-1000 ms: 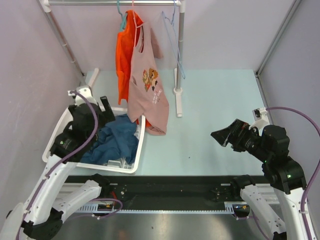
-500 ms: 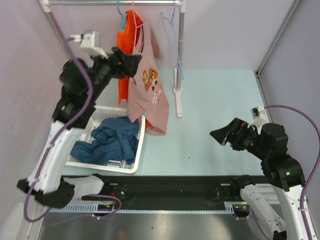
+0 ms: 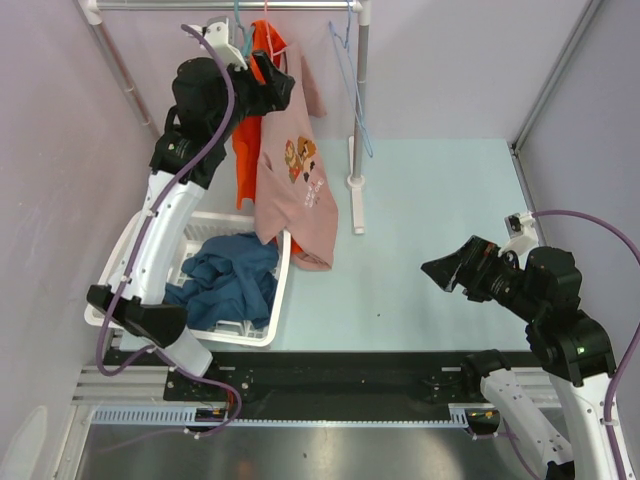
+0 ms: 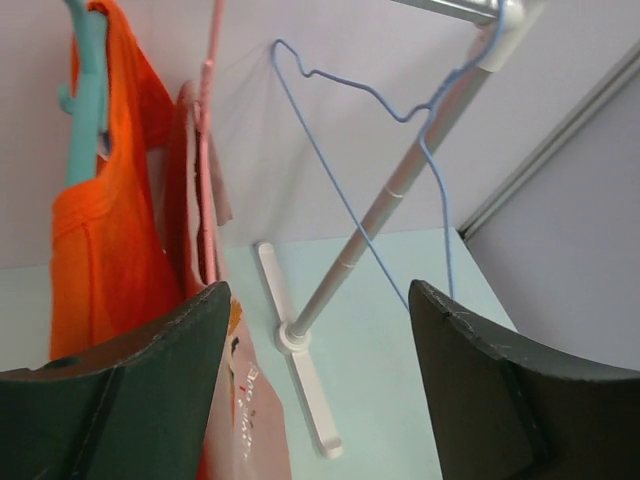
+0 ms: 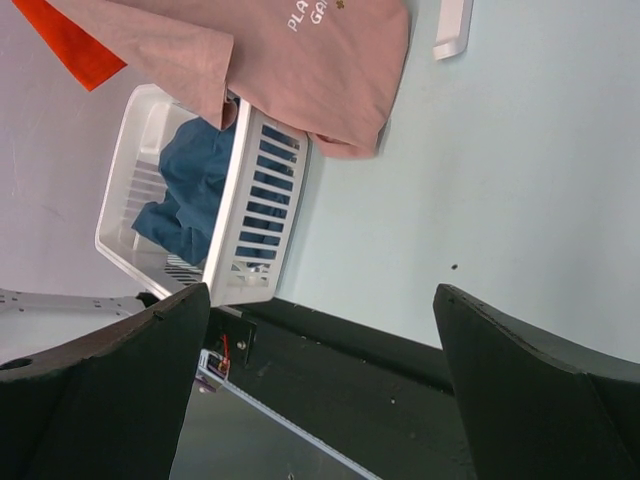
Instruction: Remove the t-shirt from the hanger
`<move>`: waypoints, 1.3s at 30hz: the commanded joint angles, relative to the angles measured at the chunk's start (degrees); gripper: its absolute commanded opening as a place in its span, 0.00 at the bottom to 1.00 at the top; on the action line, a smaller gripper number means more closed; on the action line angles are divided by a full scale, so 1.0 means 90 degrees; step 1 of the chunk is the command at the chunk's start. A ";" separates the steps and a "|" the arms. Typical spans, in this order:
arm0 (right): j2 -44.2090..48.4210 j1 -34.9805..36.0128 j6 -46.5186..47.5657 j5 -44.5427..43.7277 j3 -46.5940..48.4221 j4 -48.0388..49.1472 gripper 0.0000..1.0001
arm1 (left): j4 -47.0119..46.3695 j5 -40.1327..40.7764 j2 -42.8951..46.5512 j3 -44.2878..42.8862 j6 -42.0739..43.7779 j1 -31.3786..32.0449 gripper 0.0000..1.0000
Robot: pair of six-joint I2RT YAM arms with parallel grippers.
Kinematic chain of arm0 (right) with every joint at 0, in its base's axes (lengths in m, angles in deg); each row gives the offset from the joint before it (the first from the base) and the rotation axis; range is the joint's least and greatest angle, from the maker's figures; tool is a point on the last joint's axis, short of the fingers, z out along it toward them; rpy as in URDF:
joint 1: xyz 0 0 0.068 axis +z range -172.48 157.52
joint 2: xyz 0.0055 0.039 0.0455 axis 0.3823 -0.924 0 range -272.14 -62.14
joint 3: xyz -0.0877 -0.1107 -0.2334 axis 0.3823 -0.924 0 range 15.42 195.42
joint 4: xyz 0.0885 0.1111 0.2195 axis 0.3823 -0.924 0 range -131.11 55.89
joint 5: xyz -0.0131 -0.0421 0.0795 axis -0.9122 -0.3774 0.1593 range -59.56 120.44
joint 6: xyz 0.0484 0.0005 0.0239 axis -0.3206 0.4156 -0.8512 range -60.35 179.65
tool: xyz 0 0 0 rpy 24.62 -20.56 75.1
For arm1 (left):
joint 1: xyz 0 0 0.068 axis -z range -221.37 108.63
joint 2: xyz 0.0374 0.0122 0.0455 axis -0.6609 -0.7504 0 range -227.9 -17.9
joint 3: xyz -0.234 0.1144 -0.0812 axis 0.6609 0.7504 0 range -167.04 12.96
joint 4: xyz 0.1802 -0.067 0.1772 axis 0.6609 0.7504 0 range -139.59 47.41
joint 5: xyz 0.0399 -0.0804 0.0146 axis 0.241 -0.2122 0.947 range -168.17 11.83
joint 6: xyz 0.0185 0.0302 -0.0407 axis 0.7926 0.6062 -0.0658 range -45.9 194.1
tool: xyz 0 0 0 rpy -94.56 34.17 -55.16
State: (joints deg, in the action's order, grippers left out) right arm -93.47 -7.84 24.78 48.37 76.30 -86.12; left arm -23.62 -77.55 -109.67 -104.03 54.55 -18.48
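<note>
A pink t-shirt (image 3: 295, 170) with a printed front hangs on a pink hanger (image 4: 207, 150) from the rail (image 3: 200, 5). Its hem drapes over the basket corner. An orange t-shirt (image 3: 246, 130) hangs behind it on a teal hanger (image 4: 88, 80). My left gripper (image 3: 275, 90) is raised beside the pink shirt's shoulder, open and empty; in the left wrist view (image 4: 320, 300) the pink shirt (image 4: 250, 400) lies by the left finger. My right gripper (image 3: 440, 272) is open and empty, low at the right, apart from the shirt (image 5: 300, 60).
An empty blue wire hanger (image 3: 350, 90) hangs at the rail's right end beside the rack post (image 3: 362, 100) and its white foot (image 3: 355, 195). A white basket (image 3: 275, 300) with blue clothes (image 3: 230, 275) stands at the left below the shirts.
My left arm has swung up from the basket to the top of the hanging shirts, its gripper now by the pink shirt's shoulder. The right arm has barely moved.
</note>
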 commanded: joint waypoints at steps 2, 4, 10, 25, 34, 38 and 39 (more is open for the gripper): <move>-0.0005 -0.0015 0.0086 0.0087 0.0237 0.0007 1.00 | 0.0229 0.0029 -0.0438 -0.0458 -0.0103 -0.0219 0.75; 0.0005 -0.0014 0.0076 0.0107 0.0247 -0.0003 1.00 | 0.0297 0.0048 -0.0545 -0.0458 -0.0035 -0.0229 0.73; 0.0063 -0.0005 0.0076 0.0088 0.0266 -0.0071 1.00 | 0.0385 0.0253 -0.1014 -0.0507 0.0248 -0.0229 0.65; 0.0122 -0.0015 0.0017 0.0058 0.0286 -0.0129 1.00 | 0.0727 0.0175 -0.0918 -0.1786 0.0249 -0.0229 0.01; 0.0122 -0.0015 -0.0012 0.0107 0.0159 -0.0061 1.00 | 0.0796 0.0195 0.0272 -0.1232 -0.0063 -0.0229 0.00; 0.0073 -0.0015 0.0027 0.0107 0.0052 0.0017 1.00 | 0.0386 -0.0020 0.1636 0.0447 -0.0415 -0.0220 0.00; 0.0063 -0.0024 0.0027 0.0117 0.0032 0.0046 0.99 | 0.0269 -0.0272 0.1874 0.0769 -0.0609 -0.0220 0.00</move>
State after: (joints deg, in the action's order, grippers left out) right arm -92.86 -7.84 24.74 48.52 76.84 -86.97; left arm -13.65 -76.74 -104.40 -105.14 53.96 -20.33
